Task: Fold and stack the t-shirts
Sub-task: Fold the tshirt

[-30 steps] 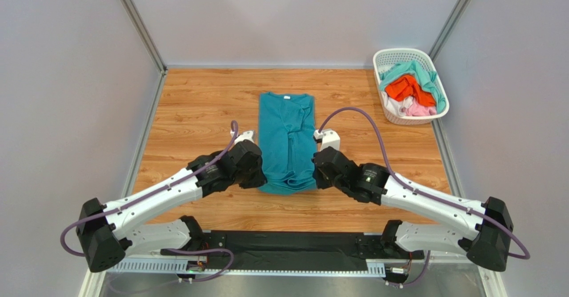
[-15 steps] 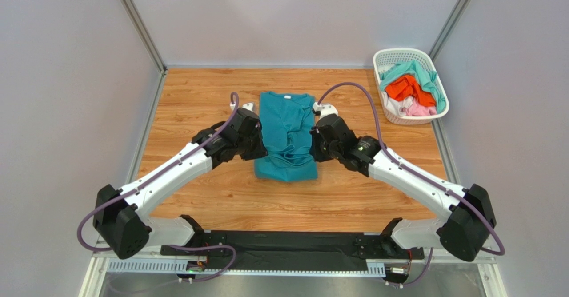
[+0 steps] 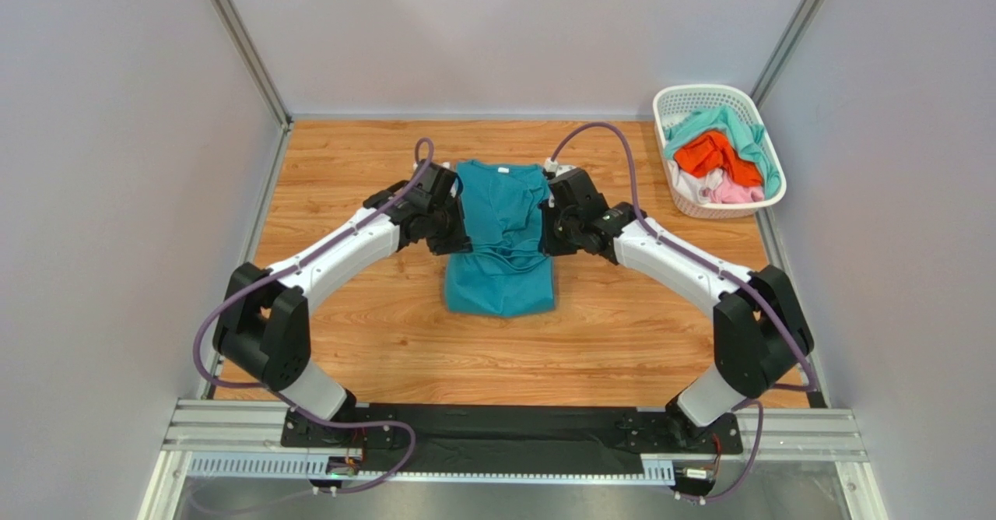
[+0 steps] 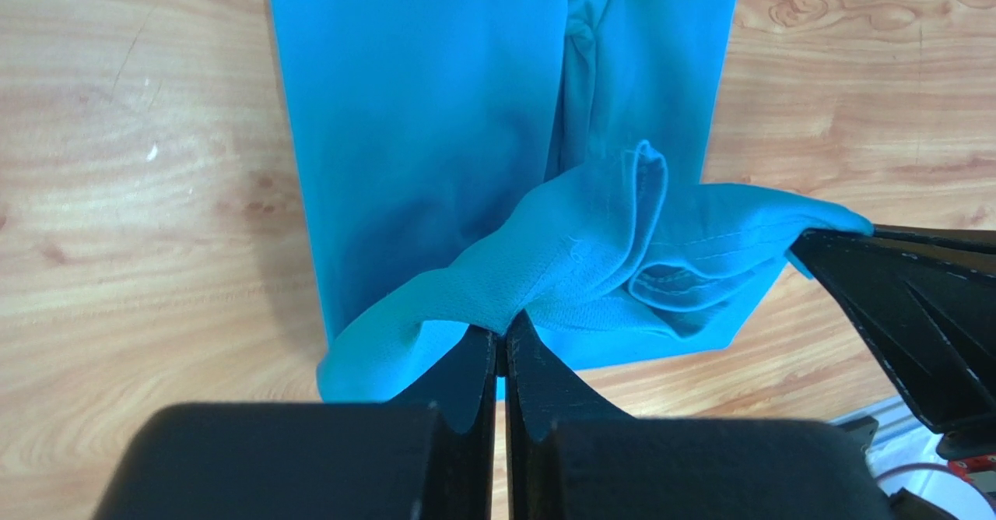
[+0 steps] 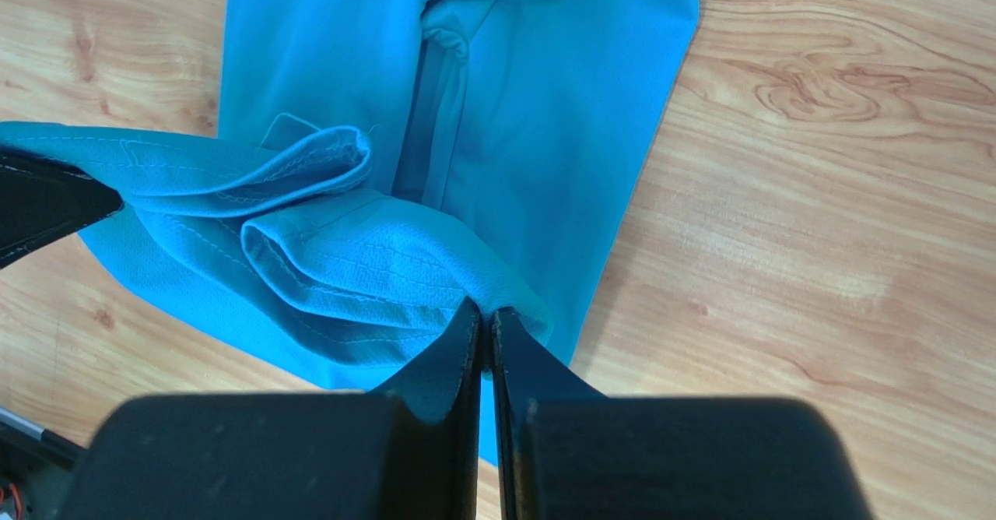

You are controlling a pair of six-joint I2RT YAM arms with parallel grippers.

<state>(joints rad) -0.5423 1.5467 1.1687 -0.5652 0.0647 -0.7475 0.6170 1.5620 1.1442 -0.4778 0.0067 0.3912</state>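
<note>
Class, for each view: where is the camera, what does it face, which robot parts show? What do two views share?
Top external: above, behind the bases; looks down on table, left arm, right arm.
Left wrist: on wrist, looks down past shut jaws at teal t-shirt.
Right wrist: likewise, its jaws shut.
Both share the pinched hem.

We are folding the near hem of the teal-blue t-shirt (image 3: 500,289) toward its collar, our left gripper (image 4: 503,343) and right gripper (image 5: 485,317) travelling farther out.

Probably a lab test cell: plain grey panels (image 3: 526,30), aluminium rail (image 3: 818,433).
</note>
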